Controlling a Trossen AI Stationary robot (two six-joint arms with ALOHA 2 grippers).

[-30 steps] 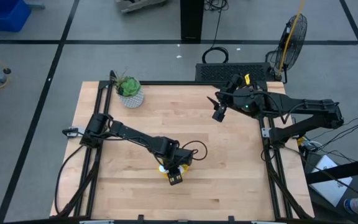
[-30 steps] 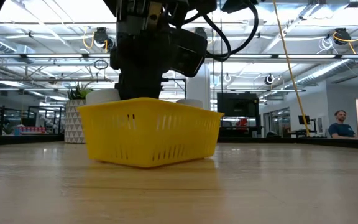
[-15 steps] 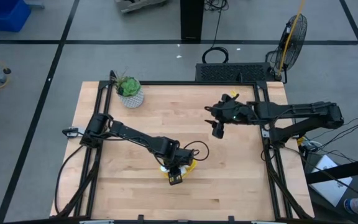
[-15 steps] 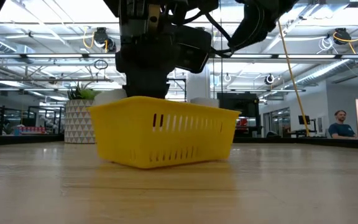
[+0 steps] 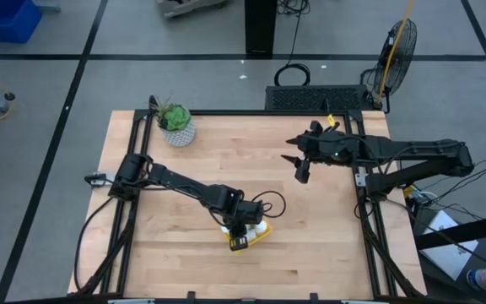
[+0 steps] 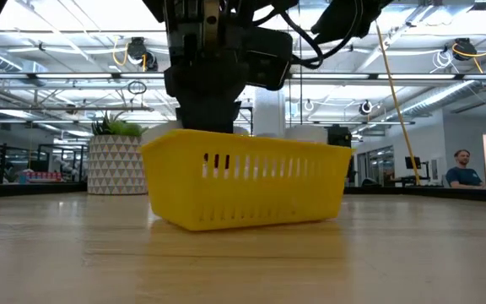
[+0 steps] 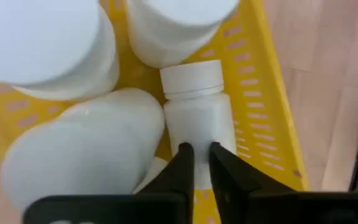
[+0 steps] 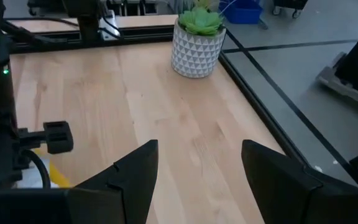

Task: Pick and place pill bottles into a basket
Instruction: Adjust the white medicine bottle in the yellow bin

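left gripper [image 7: 196, 163] – lowered into the yellow basket [image 5: 261, 235] at the table's near middle, fingers nearly closed with nothing between them, tips against a lying pill bottle [image 7: 199, 112] | pill bottles – several are being held inside the basket | right gripper [image 8: 197, 171] – hovering over the far right, fingers spread wide, empty | plant pot [image 5: 178, 131] – far left

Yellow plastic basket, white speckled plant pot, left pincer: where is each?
Yellow plastic basket [image 6: 251, 190]: low view, slotted front wall.
White speckled plant pot [image 8: 195, 51]: right wrist view, patterned side.
Left pincer [image 7: 201, 163]: left wrist view, between fingertips.
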